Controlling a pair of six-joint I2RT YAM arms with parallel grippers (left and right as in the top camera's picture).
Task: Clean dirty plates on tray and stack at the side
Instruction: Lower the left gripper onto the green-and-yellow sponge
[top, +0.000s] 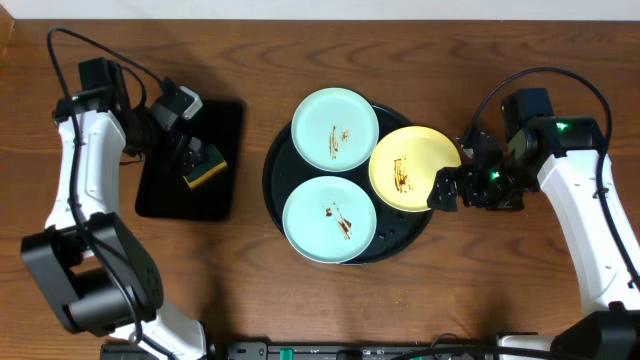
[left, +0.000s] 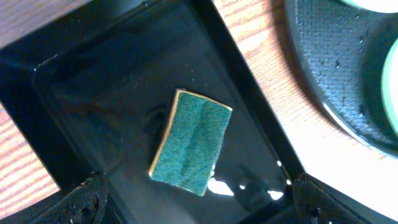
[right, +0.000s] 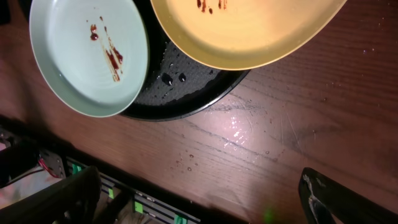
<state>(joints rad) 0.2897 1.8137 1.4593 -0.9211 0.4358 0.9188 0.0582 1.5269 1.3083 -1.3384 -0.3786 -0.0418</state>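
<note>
Hanging wide open, the left fingers (left: 87, 200) have the green sponge (left: 191, 140) right below and between them, short side across their gap, while 3 smeared plates (top: 330, 218) sit on the round tray (top: 272, 170) near the open right fingers (right: 339, 198).

Bright, even light; glare on table (right: 236, 127); wrist views soft.

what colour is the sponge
Sponge: dark green top, yellow edge; best in left wrist view.
</note>
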